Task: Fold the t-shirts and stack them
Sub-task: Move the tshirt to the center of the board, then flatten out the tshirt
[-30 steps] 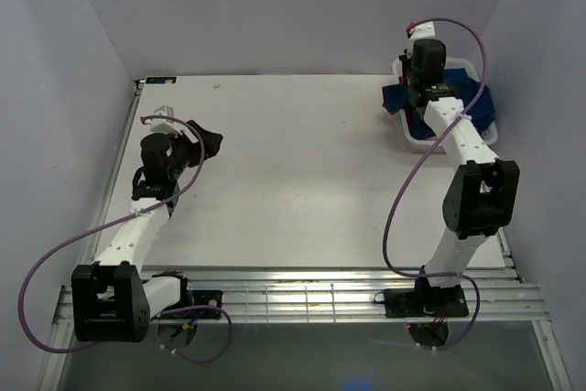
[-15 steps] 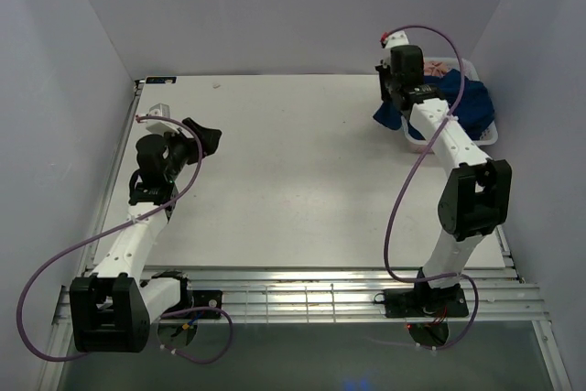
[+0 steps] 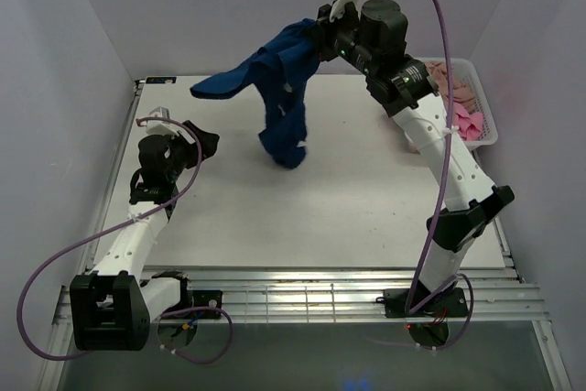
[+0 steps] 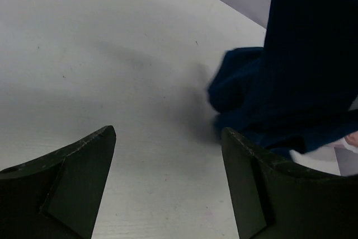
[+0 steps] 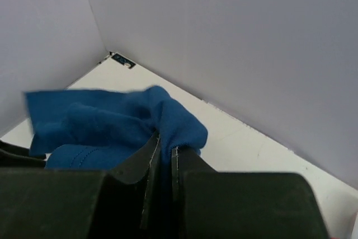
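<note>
My right gripper [image 3: 322,41] is shut on the navy blue t-shirt [image 3: 279,89] and holds it high over the middle back of the table. The shirt hangs down, its lower end free above the table, and one part swings out to the left. In the right wrist view the blue cloth [image 5: 128,124] is pinched between my shut fingers [image 5: 151,163]. My left gripper [image 3: 206,141] is open and empty low at the table's left side. In the left wrist view the hanging navy shirt [image 4: 302,71] is ahead to the right. Pink-beige [image 3: 455,85] and bright pink [image 3: 468,120] t-shirts lie in the basket.
The white slotted basket [image 3: 490,131] stands at the back right corner of the white table [image 3: 320,208]. Grey walls close in the back and both sides. A metal rail runs along the near edge by the arm bases.
My right gripper has pulled the navy t-shirt out of the basket, lifted it high and swung it left over the table's middle. The left arm has barely moved.
</note>
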Robot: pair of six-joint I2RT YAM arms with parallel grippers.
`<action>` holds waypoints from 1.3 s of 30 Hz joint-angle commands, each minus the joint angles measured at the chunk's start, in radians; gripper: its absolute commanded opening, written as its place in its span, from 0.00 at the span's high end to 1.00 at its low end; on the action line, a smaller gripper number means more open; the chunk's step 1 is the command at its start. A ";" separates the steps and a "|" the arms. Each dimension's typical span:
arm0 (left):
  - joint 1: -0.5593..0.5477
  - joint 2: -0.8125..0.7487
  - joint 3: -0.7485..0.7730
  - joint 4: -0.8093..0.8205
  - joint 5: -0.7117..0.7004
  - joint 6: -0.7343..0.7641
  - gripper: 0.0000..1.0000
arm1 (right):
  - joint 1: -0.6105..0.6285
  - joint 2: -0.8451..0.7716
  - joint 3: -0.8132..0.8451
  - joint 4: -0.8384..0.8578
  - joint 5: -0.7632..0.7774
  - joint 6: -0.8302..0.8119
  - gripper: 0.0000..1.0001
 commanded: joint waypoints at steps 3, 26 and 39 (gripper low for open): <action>0.003 -0.053 0.036 -0.059 -0.056 -0.002 0.14 | -0.017 -0.128 -0.268 0.099 0.087 0.037 0.92; -0.034 0.152 0.037 -0.022 -0.222 0.027 0.23 | -0.041 -0.381 -1.160 0.231 0.588 0.140 0.02; -0.178 0.269 0.046 -0.047 -0.409 0.010 0.21 | 0.043 -0.199 -1.223 0.432 -0.055 0.140 0.56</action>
